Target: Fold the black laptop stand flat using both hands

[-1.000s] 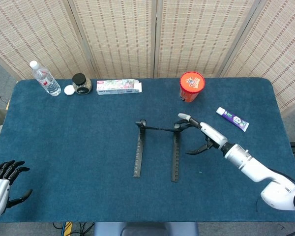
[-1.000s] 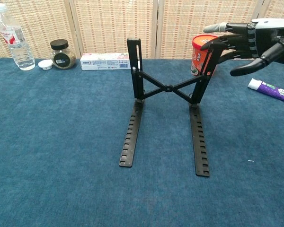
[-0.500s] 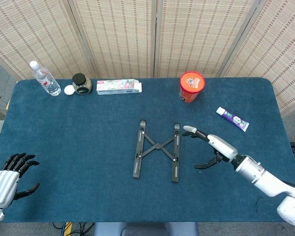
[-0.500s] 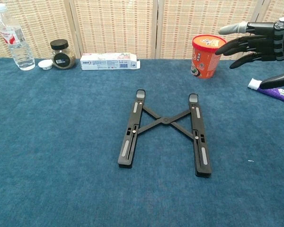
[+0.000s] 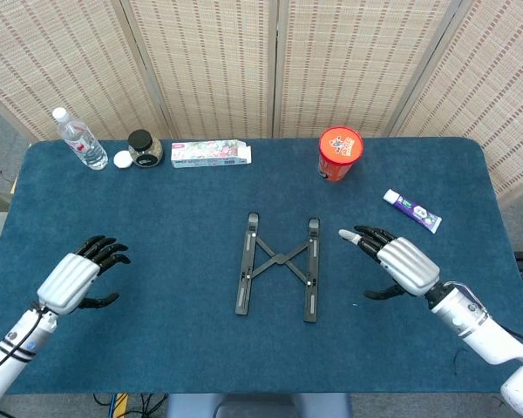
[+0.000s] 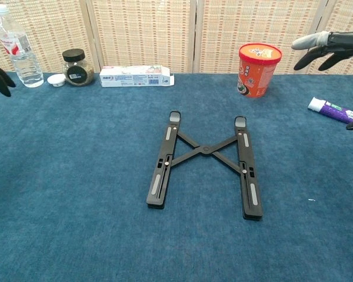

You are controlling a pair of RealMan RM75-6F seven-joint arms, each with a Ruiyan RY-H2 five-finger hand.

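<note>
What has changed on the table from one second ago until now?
The black laptop stand went from propped up to lying flat. The right hand, which was at its upright part, let go and drew back to the right, open. The left hand moved from the near left corner toward the stand, open. The bottle, jar, box, orange cup and tube stayed in place.

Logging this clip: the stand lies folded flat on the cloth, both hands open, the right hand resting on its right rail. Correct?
Not quite. The right hand is clear of the stand, off to its right, as the head view shows. The left hand is open too.
</note>
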